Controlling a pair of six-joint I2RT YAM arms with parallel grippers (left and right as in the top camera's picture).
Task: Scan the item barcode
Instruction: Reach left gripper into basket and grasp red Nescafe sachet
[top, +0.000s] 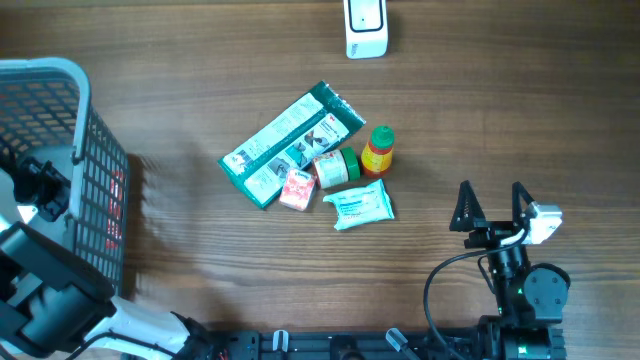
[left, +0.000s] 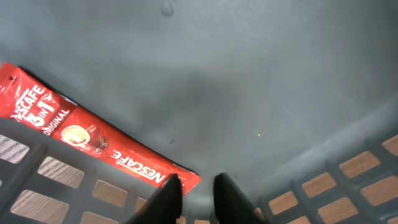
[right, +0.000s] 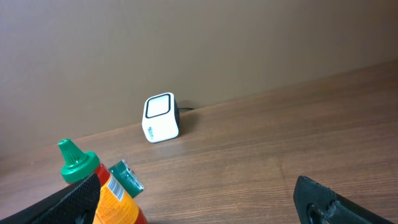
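Observation:
A red Nescafe sachet (left: 93, 140) lies flat on the grey floor of the basket (top: 60, 70) at the table's left. My left gripper (left: 196, 180) is down inside the basket, its black fingers drawn close together with nothing between them. The sachet's end lies beside the left finger. The white barcode scanner (top: 366, 25) stands at the far edge of the table, also in the right wrist view (right: 161, 117). My right gripper (top: 493, 205) hovers open near the front right, empty, with an orange bottle (right: 93, 186) at its left finger.
Mid-table lie a long green box (top: 290, 145), a small pink box (top: 297, 188), a green-capped orange bottle (top: 379, 150), a small green-lidded white jar and a white wipes packet (top: 360, 203). The basket's lattice wall (left: 323, 183) surrounds my left gripper.

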